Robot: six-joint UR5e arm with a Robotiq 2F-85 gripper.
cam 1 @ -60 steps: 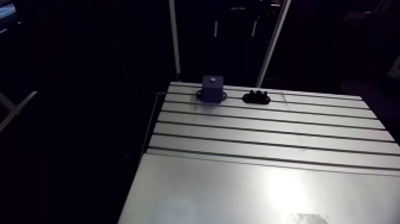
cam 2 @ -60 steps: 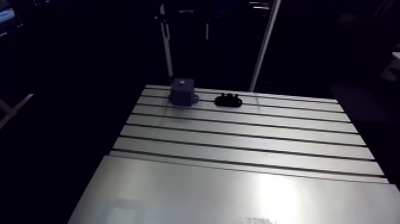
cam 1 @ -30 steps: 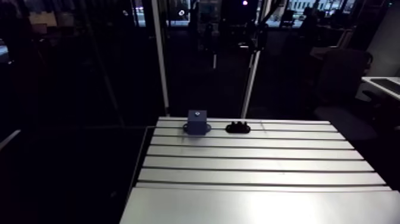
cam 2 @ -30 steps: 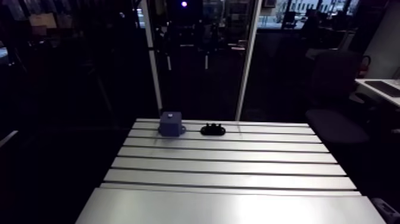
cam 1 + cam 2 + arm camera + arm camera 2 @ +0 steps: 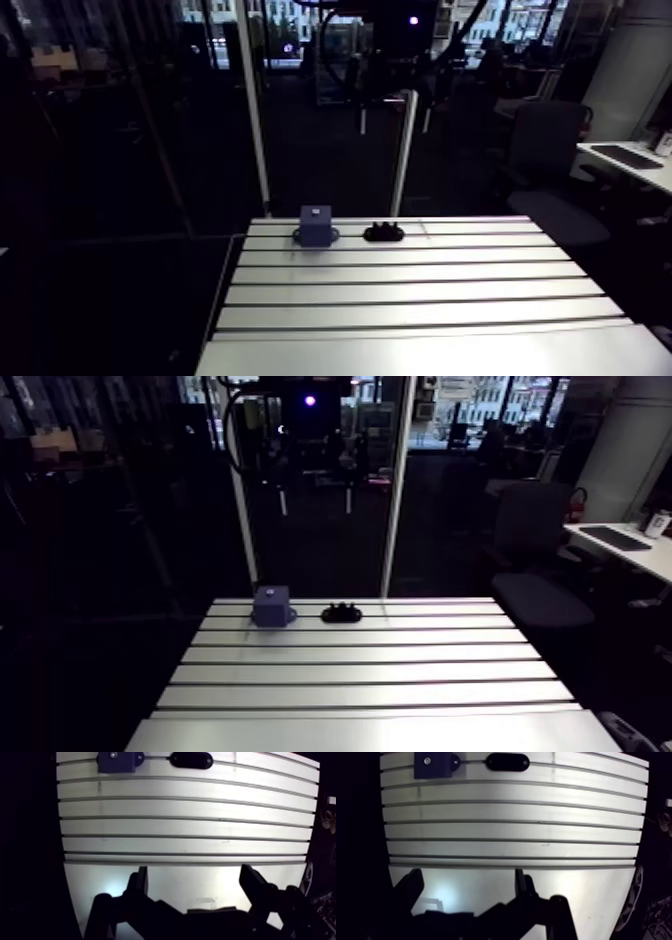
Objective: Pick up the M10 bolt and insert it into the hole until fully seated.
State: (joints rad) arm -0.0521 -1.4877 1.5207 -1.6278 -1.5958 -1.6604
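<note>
A blue block (image 5: pixel 316 225) with a small hole in its top face stands at the far edge of the slotted table (image 5: pixel 420 283). Just to its right lies a black oval holder (image 5: pixel 383 233) with dark stubs standing up from it; I cannot make out a single bolt among them. In the wrist view the blue block (image 5: pixel 116 760) and the black holder (image 5: pixel 191 759) lie far ahead of my gripper (image 5: pixel 194 877). The gripper hangs over the table's near, smooth part, open, with only bare metal between its fingers. It shows at the top of the arm view.
Several long slots run across the table between the gripper and the two parts. The table's left edge (image 5: pixel 62 847) drops off into darkness. Two upright posts (image 5: pixel 400 150) rise behind the far edge.
The arm view has lifted and shifted, so the table looks lower and farther off. The block and holder keep their places on the table.
</note>
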